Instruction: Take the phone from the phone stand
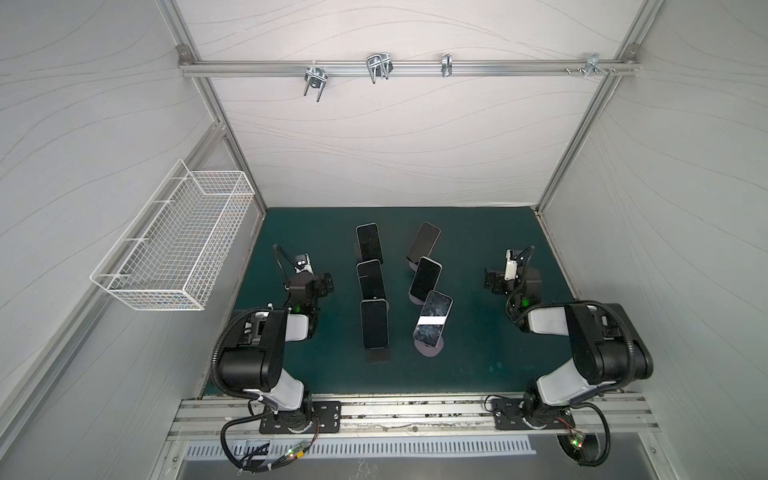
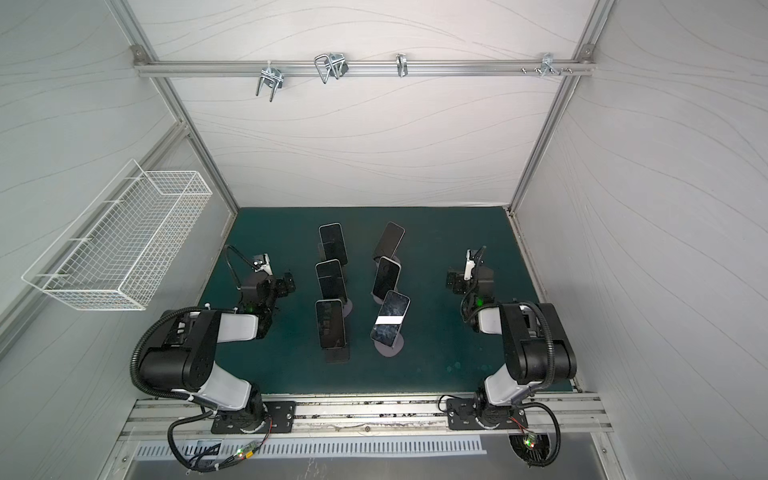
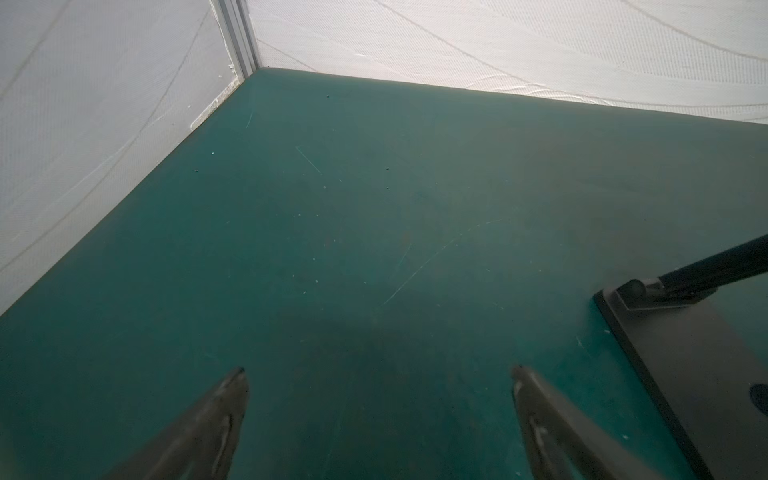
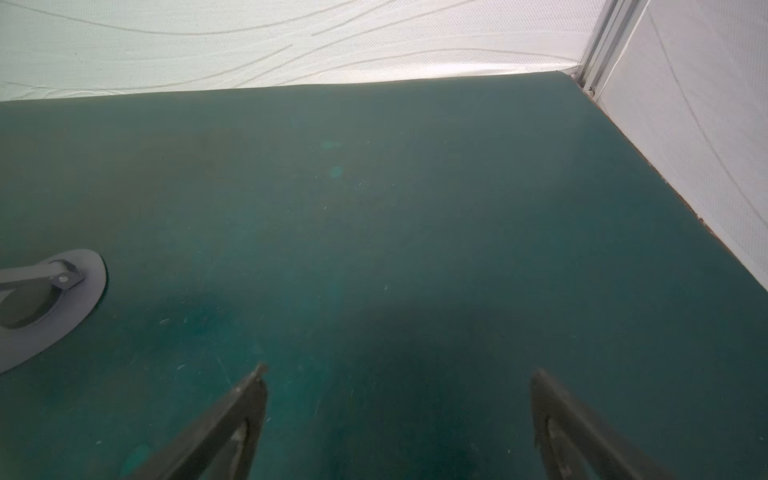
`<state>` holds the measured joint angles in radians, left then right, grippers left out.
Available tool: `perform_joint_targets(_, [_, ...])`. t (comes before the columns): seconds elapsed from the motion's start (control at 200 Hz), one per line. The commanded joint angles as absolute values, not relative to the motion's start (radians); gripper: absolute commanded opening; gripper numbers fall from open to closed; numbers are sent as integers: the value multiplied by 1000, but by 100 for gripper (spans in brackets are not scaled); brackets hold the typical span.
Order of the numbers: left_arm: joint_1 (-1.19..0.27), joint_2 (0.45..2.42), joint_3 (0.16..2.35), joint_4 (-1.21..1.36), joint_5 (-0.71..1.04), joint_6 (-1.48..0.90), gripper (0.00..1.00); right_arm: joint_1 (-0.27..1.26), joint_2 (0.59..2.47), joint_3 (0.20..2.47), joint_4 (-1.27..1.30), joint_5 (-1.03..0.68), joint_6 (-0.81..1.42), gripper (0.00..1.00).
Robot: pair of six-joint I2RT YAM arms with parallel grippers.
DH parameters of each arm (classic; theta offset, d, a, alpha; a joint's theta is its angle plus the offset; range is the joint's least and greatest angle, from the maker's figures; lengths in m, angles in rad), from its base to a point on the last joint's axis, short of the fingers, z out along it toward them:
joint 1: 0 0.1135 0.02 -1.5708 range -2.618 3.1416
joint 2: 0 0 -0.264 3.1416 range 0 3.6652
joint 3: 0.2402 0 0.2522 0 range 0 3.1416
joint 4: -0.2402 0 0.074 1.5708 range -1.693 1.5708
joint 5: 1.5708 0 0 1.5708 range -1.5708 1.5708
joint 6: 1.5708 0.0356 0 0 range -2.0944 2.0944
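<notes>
Several dark-screened phones lean on stands in two columns on the green mat (image 1: 478, 357). In both top views the nearest left-column phone (image 1: 374, 324) (image 2: 330, 324) sits on a black rectangular phone stand (image 1: 378, 355). The nearest right-column phone (image 1: 432, 319) (image 2: 390, 319) sits on a grey round phone stand (image 1: 430, 348). My left gripper (image 1: 321, 284) (image 3: 378, 374) hovers open left of the phones, a black stand base (image 3: 698, 365) beside it. My right gripper (image 1: 493, 282) (image 4: 399, 372) hovers open right of them, near a grey round base (image 4: 50, 307). Neither holds anything.
A white wire basket (image 1: 178, 245) hangs on the left wall. Metal hooks (image 1: 378, 68) hang from the rail high on the back wall. White walls close the mat on three sides. An aluminium rail (image 1: 415, 413) carrying both arm bases runs along the front.
</notes>
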<state>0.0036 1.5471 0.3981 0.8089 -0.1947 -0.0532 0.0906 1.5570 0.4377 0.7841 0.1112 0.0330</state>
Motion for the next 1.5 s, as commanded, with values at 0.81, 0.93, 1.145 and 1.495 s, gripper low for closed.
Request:
perform_joint_targets(0.81, [2,1554,423,838,-199,-40,99,97,1564,440,792,104,18,99])
perform_joint_targets(0.93, [2,1554,424,839,-198,-38,99,96,1565,442,792,104,20,99])
perform_joint_targets(1.145, [2,1541,421,843,-213,-43,99,95,1565,440,793,104,19,99])
perform_joint_targets(1.495, [4,1396,433,703,-279,-71,99,86,1509,599,475,50,14,99])
